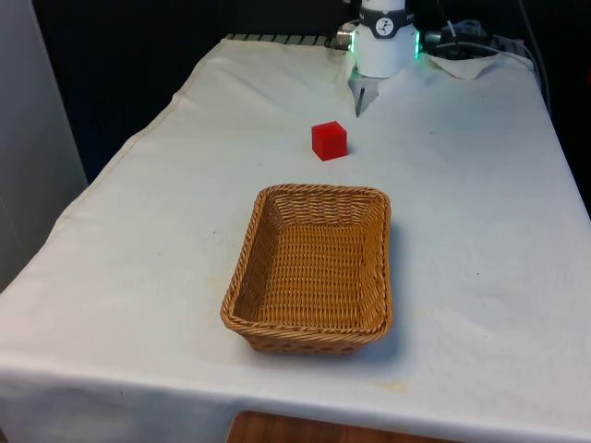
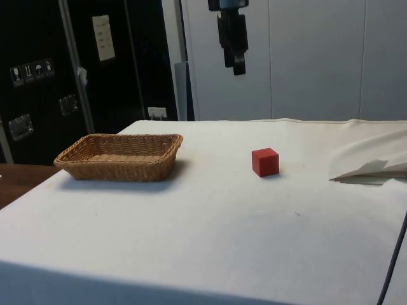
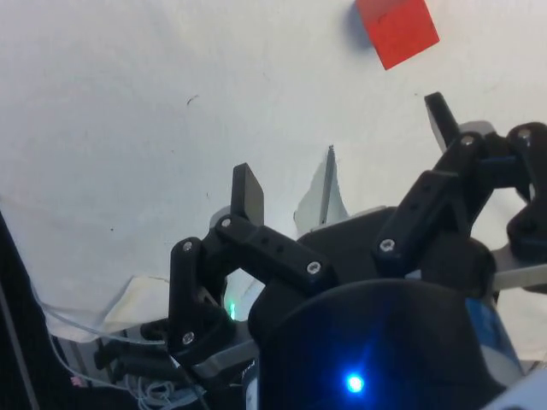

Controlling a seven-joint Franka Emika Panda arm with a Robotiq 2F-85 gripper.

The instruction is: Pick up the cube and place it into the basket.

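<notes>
— Item one, the room and the surface?

— Dark cabinets and pale wall panels stood behind. The table [image 2: 210,235] lay under a white cloth [image 1: 480,231], creased and folded up at my end.

— Item two, the basket?

— One wicker basket [image 1: 312,269], nothing in it.

— Item three, the cube?

— One red cube [image 1: 329,140], on the cloth, well apart from the basket and nearer my base.

— Item four, your gripper?

— My gripper [image 3: 342,145] hung high above the table, fingers apart, holding nothing. I judged no step done: the reach, the grasp, the carry and the drop were all left.
</notes>
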